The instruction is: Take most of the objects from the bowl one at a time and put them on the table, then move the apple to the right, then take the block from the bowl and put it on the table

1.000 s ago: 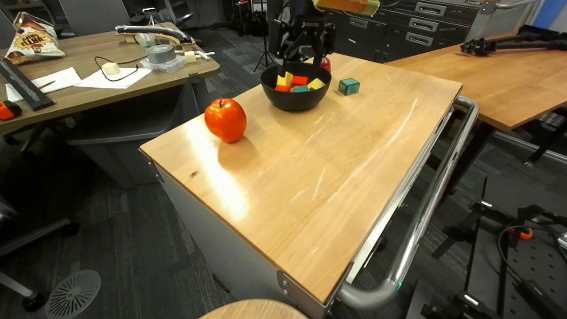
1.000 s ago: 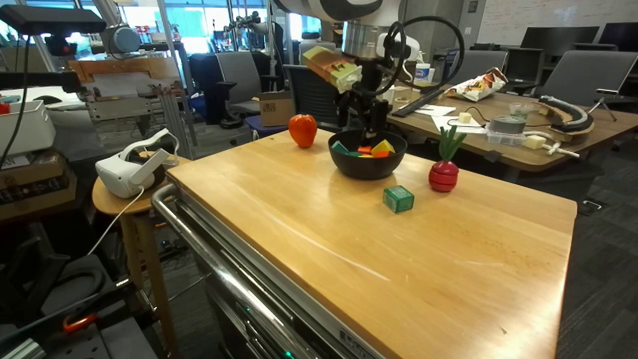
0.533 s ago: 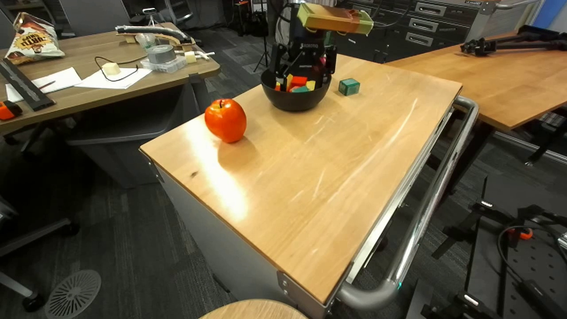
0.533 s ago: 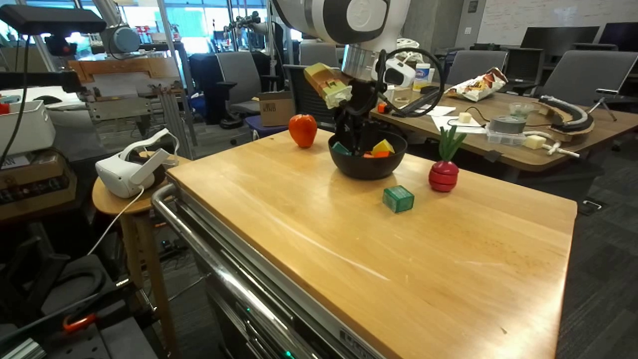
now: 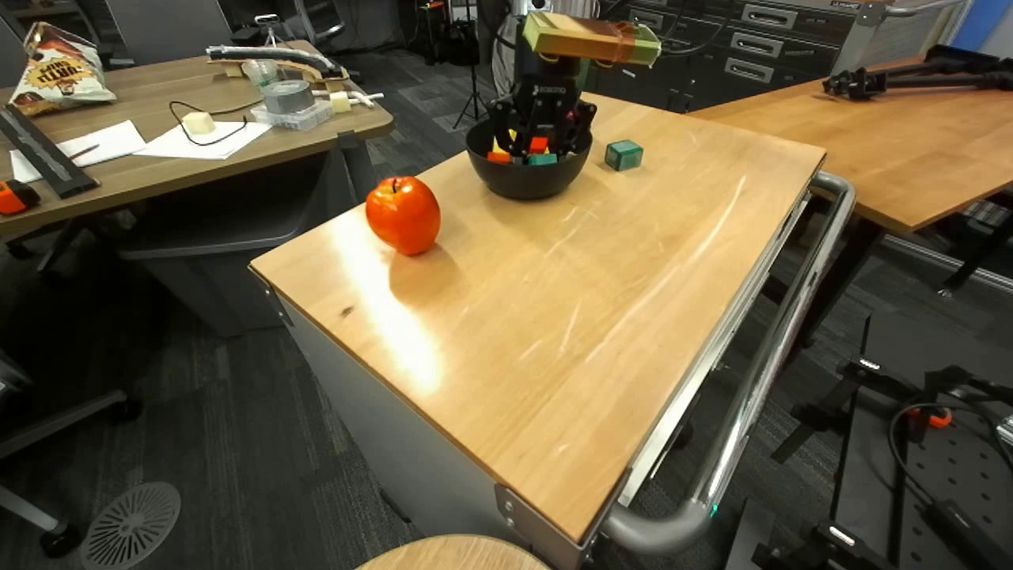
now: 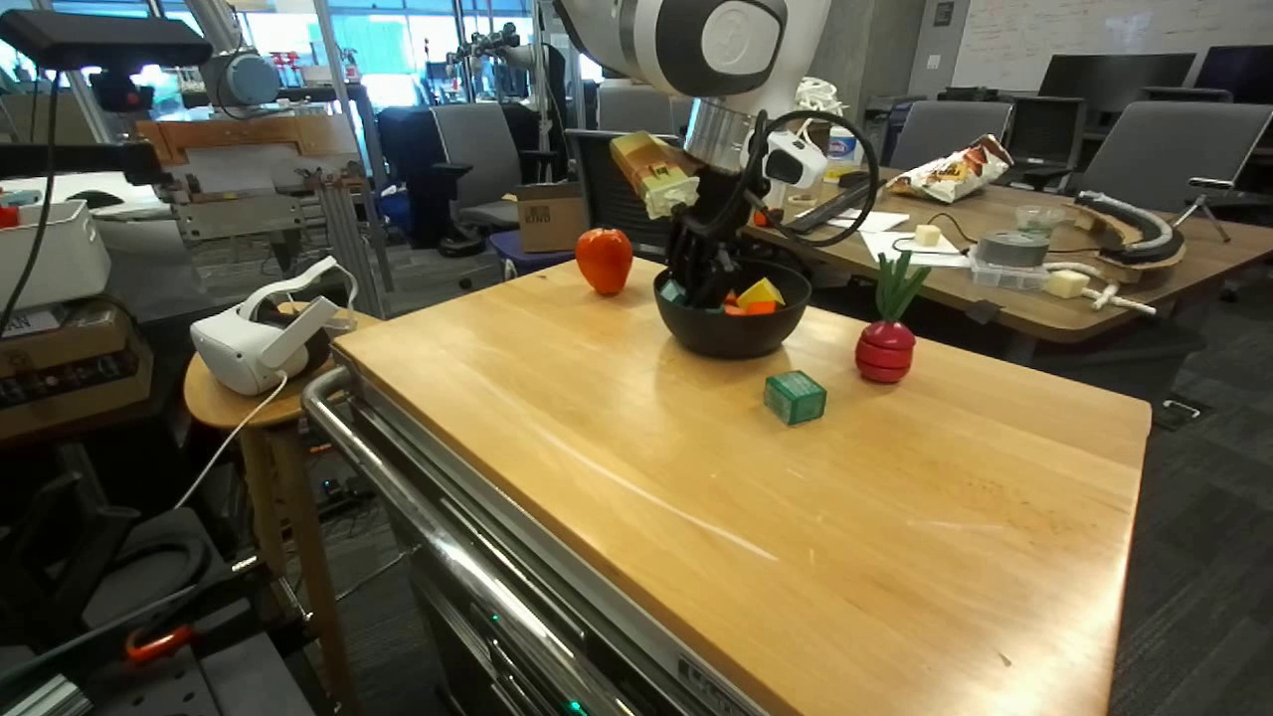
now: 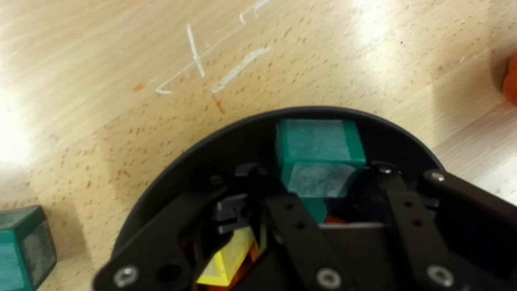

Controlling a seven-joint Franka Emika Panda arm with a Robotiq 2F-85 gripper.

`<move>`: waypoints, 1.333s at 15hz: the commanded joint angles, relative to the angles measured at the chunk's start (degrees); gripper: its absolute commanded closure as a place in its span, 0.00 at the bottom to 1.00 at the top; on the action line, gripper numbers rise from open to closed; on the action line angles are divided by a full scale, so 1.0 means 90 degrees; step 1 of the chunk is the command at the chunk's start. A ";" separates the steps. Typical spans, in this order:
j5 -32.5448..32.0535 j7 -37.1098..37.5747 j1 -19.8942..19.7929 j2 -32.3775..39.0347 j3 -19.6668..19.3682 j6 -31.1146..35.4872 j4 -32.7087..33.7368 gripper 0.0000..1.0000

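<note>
Green block looks like the target: inside the bowl, near 12 o'clock in the wrist view. Gripper is down in the bowl, fingers partway apart, 1 on each side of this block. Contact on both faces doesn't read clearly, so can't say if it's held. Yellow block lies at 7 o'clock of it; an orange-red block shows in the bowl too.

Probably an early pick: 1 loose green block is on the table, several pieces remain in the bowl. To do it well: center on flat opposite faces, squeeze until both sides bear, lift straight up, then travel. Rim at 12 o'clock is just beside the block; sideways while low could drag or tip the bowl. Neighbors may snag.

Edges, room: in an exterior view, loose green block sits at 3 o'clock of the bowl, near, not touching; apple at 8 o'clock, well apart. Table edge runs close behind the bowl at 11 o'clock there; don't push that way. Toy radish stands between 3 and 4 o'clock in an exterior view. Best set-down: the bare wood at 5 to 6 o'clock of the bowl, short of the metal rail.
</note>
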 commanded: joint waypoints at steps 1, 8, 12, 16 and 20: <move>0.0189 0.0033 -0.0051 -0.0013 -0.0036 -0.0122 0.0252 0.85; -0.0109 -0.0138 -0.0157 -0.0871 -0.0370 0.0641 -0.0205 0.85; -0.0403 -0.0134 -0.0346 -0.1464 -0.0734 0.1248 -0.0744 0.85; -0.0876 0.0517 -0.0395 -0.1251 -0.1086 0.1765 -0.1064 0.85; -0.1561 0.1282 -0.0242 -0.0792 -0.1377 0.2554 -0.1330 0.85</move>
